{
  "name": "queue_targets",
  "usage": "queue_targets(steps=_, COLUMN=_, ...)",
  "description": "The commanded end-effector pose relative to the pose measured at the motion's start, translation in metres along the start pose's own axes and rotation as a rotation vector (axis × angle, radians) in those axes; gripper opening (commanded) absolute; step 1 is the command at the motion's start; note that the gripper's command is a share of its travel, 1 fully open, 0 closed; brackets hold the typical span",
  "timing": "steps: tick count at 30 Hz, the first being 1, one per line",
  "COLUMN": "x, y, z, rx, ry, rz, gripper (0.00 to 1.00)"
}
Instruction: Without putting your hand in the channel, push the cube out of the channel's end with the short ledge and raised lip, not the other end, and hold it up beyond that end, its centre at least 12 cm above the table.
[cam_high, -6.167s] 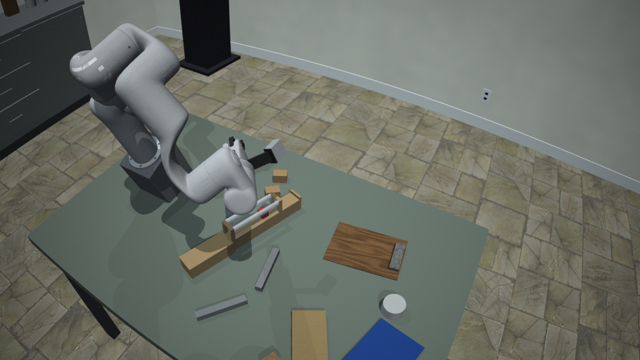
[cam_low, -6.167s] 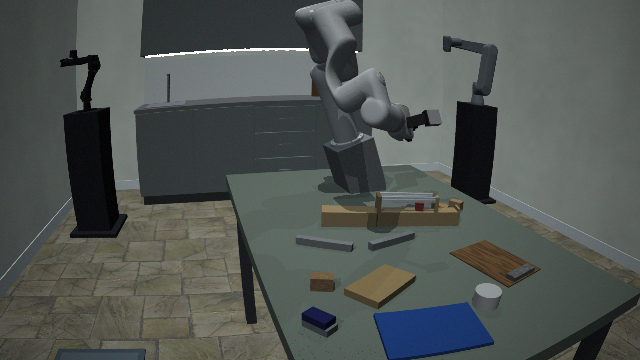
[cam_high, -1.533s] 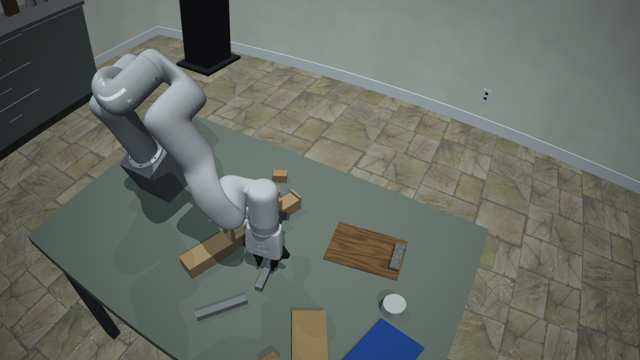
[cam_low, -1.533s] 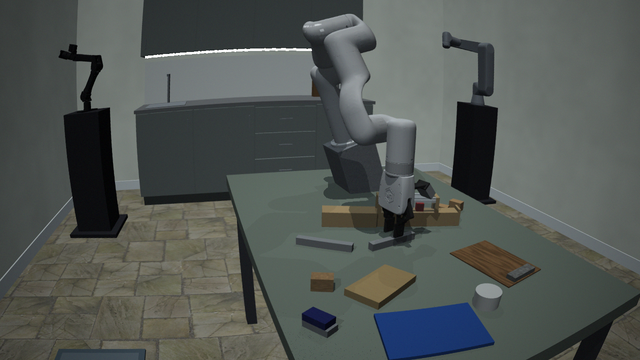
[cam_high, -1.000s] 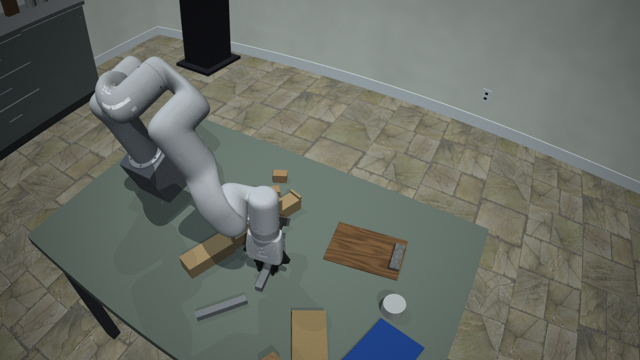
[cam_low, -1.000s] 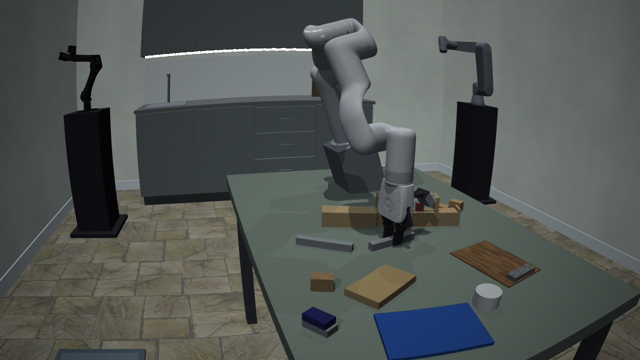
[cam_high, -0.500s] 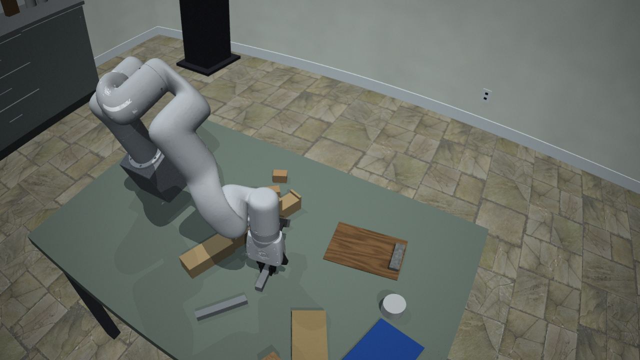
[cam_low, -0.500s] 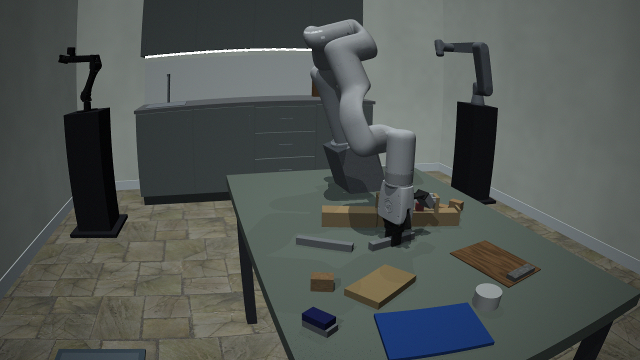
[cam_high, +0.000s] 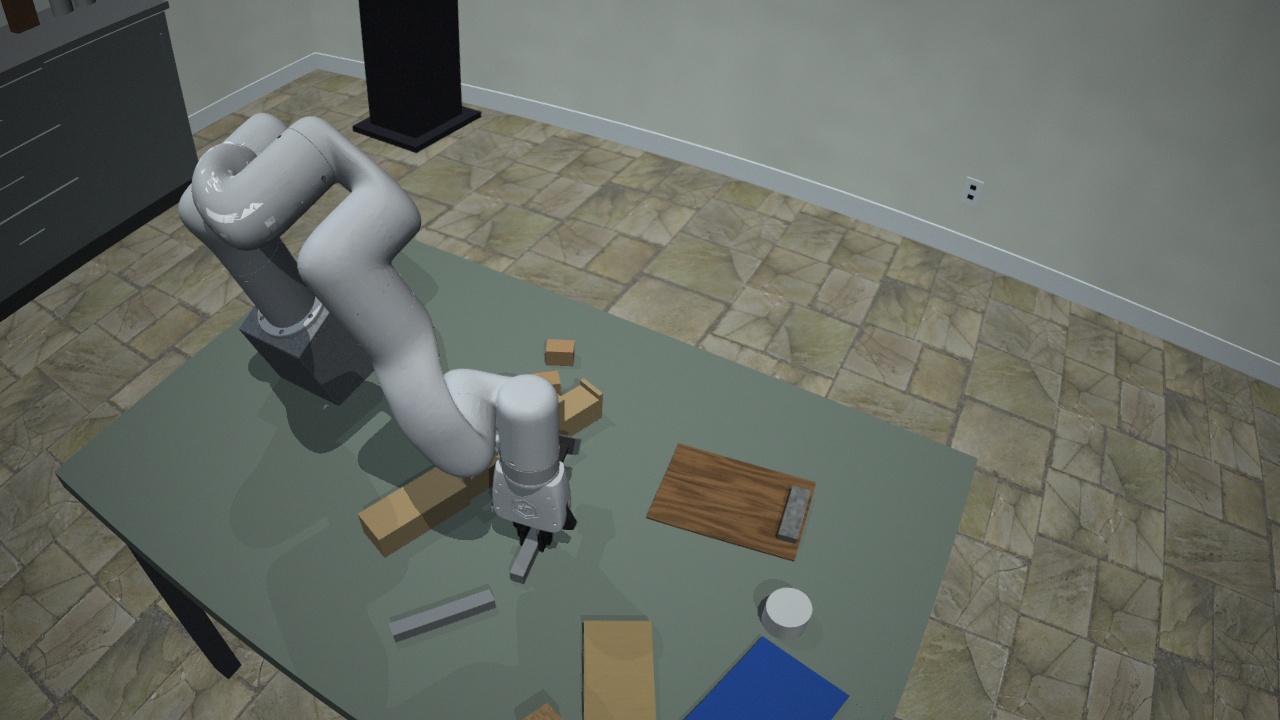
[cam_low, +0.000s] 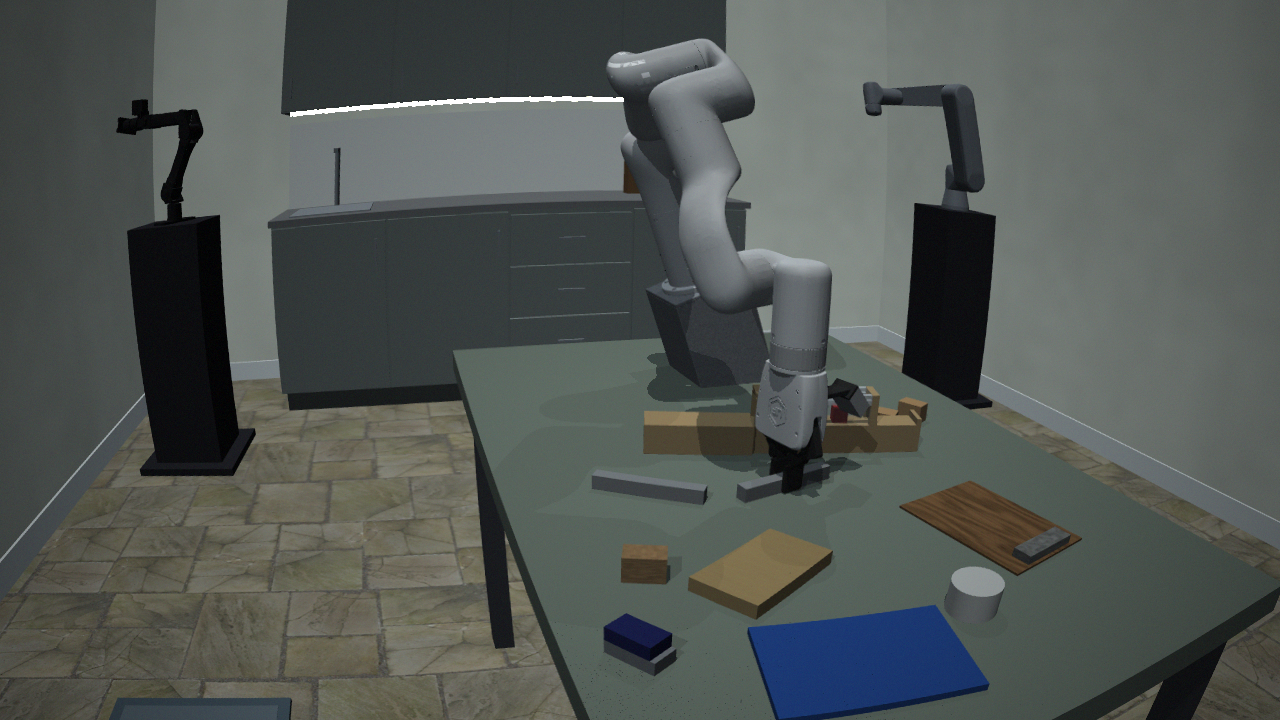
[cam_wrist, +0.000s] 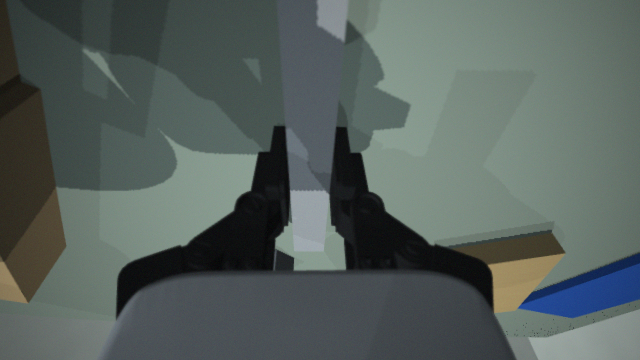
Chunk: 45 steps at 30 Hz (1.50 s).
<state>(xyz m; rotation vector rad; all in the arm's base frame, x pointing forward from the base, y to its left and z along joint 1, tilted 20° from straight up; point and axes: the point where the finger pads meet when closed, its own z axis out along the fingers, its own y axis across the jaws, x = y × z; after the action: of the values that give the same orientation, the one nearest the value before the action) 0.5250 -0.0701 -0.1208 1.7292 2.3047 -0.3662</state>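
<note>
1. Two black fingers of the tool (cam_wrist: 310, 150) stand narrowly apart, clamped on the short grey rectangular bar (cam_high: 523, 562) lying on the grey-green worktop (cam_high: 223, 501).
2. Just behind the tool runs the long tan wooden channel (cam_low: 698, 431).
3. The small red cube (cam_low: 836, 412) sits inside the channel, near its far end.
4. A longer grey bar (cam_high: 442, 614) lies nearby, apart.

Blue mat (cam_low: 863, 658), white cylinder (cam_low: 974, 592), walnut board (cam_low: 975, 515)
</note>
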Motion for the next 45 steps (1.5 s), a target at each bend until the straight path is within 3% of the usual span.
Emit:
queue_targets(steps=1, x=-0.001, y=0.002, z=-0.001, rx=-0.004, ry=-0.001, rz=0.0, gripper=0.0)
queue_targets(steps=22, x=-0.001, y=0.002, z=-0.01, rx=-0.004, ry=-0.001, rz=0.0, gripper=0.0)
queue_targets(steps=33, x=0.0, y=0.001, z=-0.112, rx=-0.004, ry=-0.001, rz=0.0, gripper=0.0)
queue_targets(steps=45, x=0.0, y=0.001, z=-0.117, rx=-0.004, ry=-0.001, rz=0.0, gripper=0.0)
